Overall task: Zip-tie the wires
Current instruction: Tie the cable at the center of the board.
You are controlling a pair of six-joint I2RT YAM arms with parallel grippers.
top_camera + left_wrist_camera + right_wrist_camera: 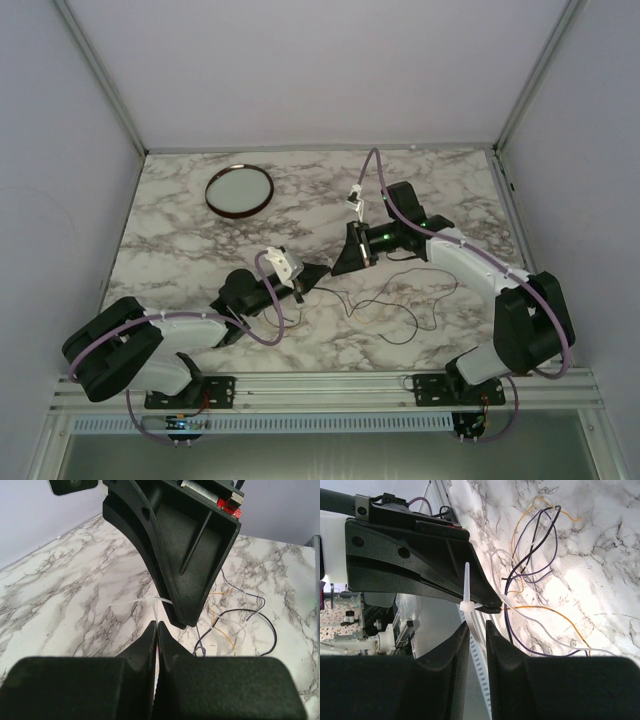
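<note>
White plastic of the zip tie (466, 587) is pinched between the closed tips of the left pincer (156, 628), the right pincer (478, 630) is held slightly parted just beneath the tie's head, and the wires (532, 555) are seen looped loosely just beyond both pincers.

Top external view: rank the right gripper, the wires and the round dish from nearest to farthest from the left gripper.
1. right gripper: tip to tip with the left gripper, just to its right.
2. wires: loose loops lying farther right.
3. round dish: back left, clearly farthest.
</note>
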